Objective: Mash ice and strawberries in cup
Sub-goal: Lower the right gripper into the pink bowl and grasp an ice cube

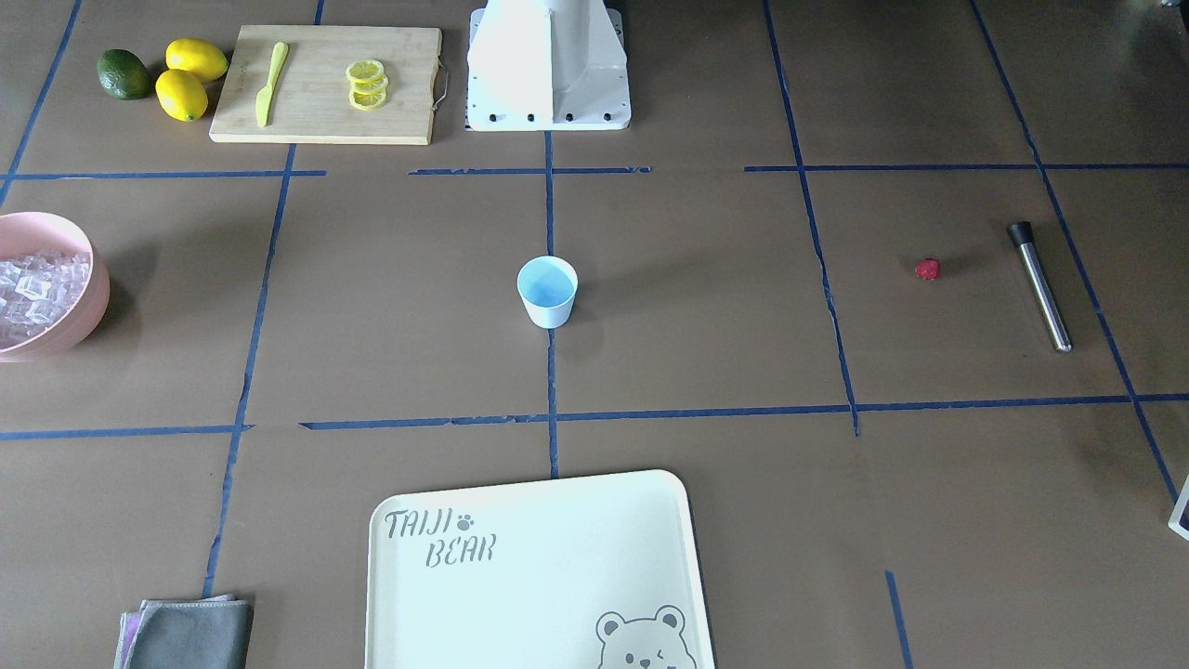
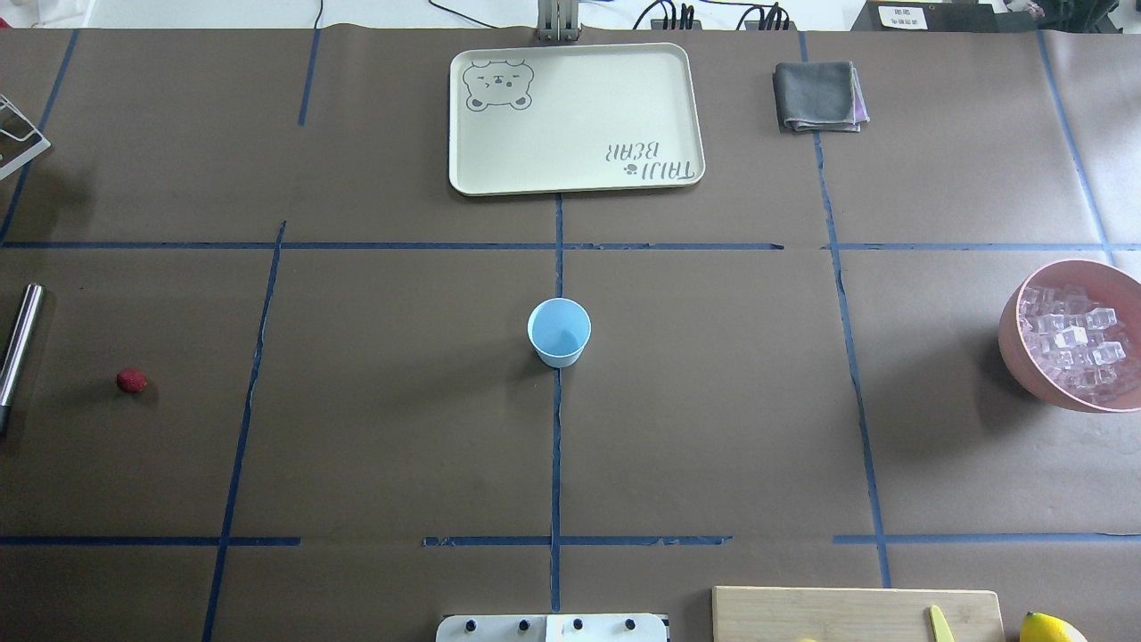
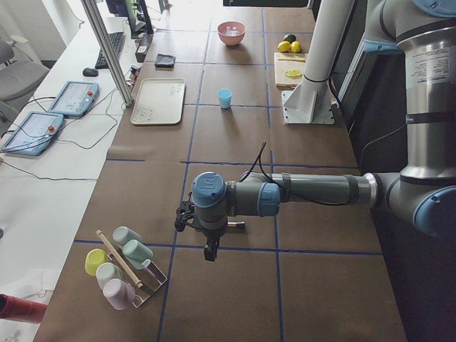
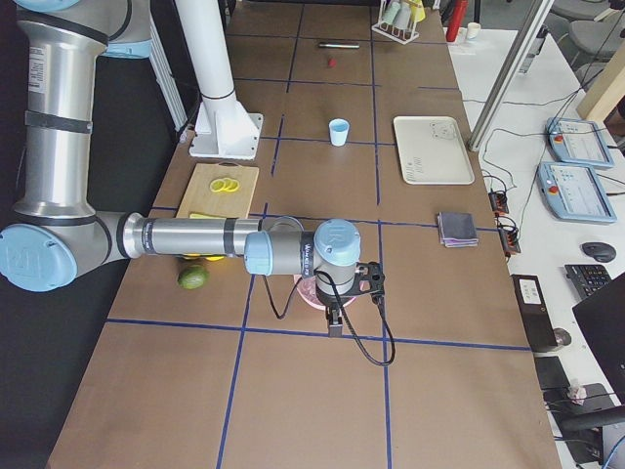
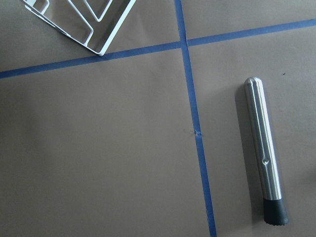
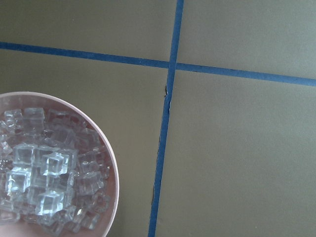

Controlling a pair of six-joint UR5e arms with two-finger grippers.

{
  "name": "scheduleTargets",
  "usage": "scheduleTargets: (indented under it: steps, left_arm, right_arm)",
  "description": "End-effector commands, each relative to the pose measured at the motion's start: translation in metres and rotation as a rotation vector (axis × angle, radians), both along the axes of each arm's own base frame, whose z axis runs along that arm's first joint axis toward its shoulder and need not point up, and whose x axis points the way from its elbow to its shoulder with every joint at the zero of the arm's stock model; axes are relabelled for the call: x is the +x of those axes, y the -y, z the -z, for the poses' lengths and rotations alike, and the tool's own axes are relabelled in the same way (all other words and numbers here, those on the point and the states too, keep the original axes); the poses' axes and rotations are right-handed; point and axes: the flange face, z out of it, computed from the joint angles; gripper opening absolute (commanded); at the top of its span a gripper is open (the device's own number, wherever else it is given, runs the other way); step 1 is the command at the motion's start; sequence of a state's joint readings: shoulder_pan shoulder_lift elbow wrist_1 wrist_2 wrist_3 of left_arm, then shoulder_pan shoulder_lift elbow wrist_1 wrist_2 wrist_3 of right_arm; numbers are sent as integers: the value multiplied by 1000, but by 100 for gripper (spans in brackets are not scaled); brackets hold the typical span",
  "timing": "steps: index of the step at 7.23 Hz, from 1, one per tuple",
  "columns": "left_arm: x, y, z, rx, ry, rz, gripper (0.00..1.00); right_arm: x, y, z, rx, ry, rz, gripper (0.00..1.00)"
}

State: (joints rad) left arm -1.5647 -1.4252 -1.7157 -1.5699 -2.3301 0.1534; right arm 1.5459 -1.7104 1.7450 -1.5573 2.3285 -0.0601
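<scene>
- The cup (image 2: 559, 332) stands upright and empty in the middle of the table (image 2: 374, 428), right on the blue tape line. It looks like thin, light plastic. I expect it to skate or tip under any pressing, so I'd hold it across the outer wall, a little below the rim, without squeezing hard.
- The strawberry (image 2: 131, 381) lies alone far out on the left, near the metal rod (image 1: 1040, 286) but not touching it. It is small, bumpy and probably soft. I'd pinch it lightly across its middle, coming straight down.
- The ice (image 6: 44, 182) is heaped in the pink bowl (image 2: 1012, 330) at the right edge. The cubes look hard and slick, and I judge they could squirt out of a grip. I'd take a top cube across two flat faces.
- The rod lies flat, smooth steel with a dark end cap. It is stiff, likely to roll, and best gripped across the mid-shaft.
- The left arm (image 3: 235, 199) hangs over the left end of the table, close to the rod. Only the side view shows its jaws, so I cannot tell whether they are wide or narrow.
- The right arm (image 4: 293, 252) hangs by the bowl, and I cannot tell the state of its jaws either.
</scene>
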Motion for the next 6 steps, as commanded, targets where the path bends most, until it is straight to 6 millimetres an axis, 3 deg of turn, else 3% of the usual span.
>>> scheduleTargets:
  steps: [1,3,6]
  left_arm:
    - [0,0,-2,-3,0,0,100]
    - [0,0,-3,-7,0,1,100]
    - [0,0,-3,-6,0,1,100]
  right_arm:
    - [-3,2,1,3,-1,8,100]
    - [-8,4,5,16,-1,18,100]
    - [-51,17,33,187,19,100,100]
